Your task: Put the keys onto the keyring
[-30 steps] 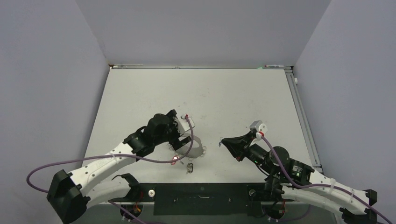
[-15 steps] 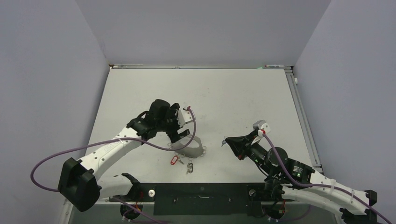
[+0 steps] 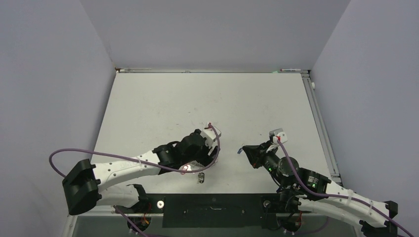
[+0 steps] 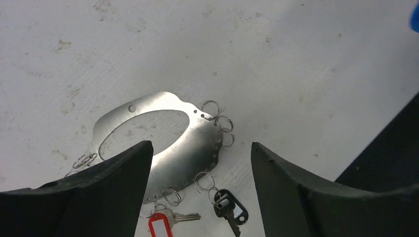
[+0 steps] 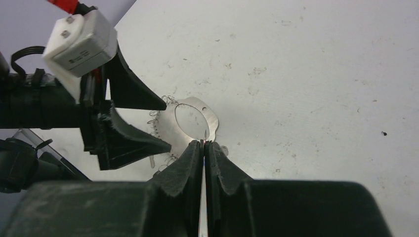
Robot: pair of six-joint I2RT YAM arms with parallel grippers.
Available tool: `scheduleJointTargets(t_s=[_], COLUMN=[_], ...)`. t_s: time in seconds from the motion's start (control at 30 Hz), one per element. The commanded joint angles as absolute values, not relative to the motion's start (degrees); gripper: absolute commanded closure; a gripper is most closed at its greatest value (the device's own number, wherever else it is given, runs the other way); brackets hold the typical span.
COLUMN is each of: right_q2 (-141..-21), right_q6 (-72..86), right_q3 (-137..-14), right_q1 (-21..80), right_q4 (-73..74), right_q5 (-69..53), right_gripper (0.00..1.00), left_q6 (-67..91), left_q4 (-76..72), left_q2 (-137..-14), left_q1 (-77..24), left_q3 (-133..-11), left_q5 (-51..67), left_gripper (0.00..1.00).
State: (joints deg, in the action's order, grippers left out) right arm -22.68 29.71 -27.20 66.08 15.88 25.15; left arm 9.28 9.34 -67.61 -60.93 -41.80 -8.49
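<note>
- Left pincer [image 4: 201, 146] was seen wide open and empty, moving well above the keyring [image 4: 153, 100] toward the right pincer; no contact with the plate could be confirmed.
- Right pincer [image 5: 203, 144] was seen fully closed. A thin metal sliver was caught between its tips, and a blue speck showed at the tip from above, so the blue-tag key [image 3: 239, 150] was judged to be held.
- Step in hand, as judged: the left pincer was to move over to the right pincer and take hold of the blue-tag key.
- One finger would best be dropped through the wide hole and the other outside the rim, since a flat plate cannot easily be pinched off the desk [image 4: 296, 59].
- The rim stretch bearing the free split rings [image 4: 218, 122] should be left uncovered and turned toward the right pincer.
- Skidding of the plate was to be expected if only one finger landed first.
- The keyring was seen as a thin, shiny grey plate with an oval hole, small holes and wire rings along its edge, lying flat near the desk's near edge.
- The red-tag key [image 4: 159, 224] and dark-headed key [image 4: 228, 210] lay at its near rim and appeared to be linked to rings already.
</note>
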Motion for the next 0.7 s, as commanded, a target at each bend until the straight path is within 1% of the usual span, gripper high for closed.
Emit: scheduleJointTargets(t_s=[0.0, 0.07, 0.3, 0.47, 0.57, 0.67], right_q2=[-22.9, -23.6, -27.1, -28.7, -28.6, -27.5], right_q6=[31.6, 31.8, 32.5, 35.2, 36.1, 36.3], right_q3=[-27.5, -27.7, -28.6, -28.8, -28.5, -27.6], right_q1=[66.3, 66.3, 66.3, 66.3, 66.3, 66.3], right_q4=[16.1, 16.1, 16.5, 18.5, 19.1, 18.5], right_q5=[27.1, 27.2, 28.2, 33.5, 35.5, 35.7], right_gripper=[0.95, 0.95, 0.95, 0.95, 0.95, 0.95], left_q6=[18.5, 20.5, 27.3, 26.9, 26.8, 26.6], left_q4=[11.3, 13.6, 19.3, 23.3, 25.5, 26.0], left_q2=[-74.2, -77.5, -85.4, -91.0, -92.0, -90.0], left_q1=[-61.4, -61.5, -65.0, -68.2, -68.6, -67.2], left_q3=[-47.6, -50.3, -57.5, -61.3, -62.0, -59.9], left_q5=[-22.3, -22.7, -30.1, -35.1, -36.7, -37.5], left_gripper=[0.32, 0.33, 0.35, 0.39, 0.41, 0.41])
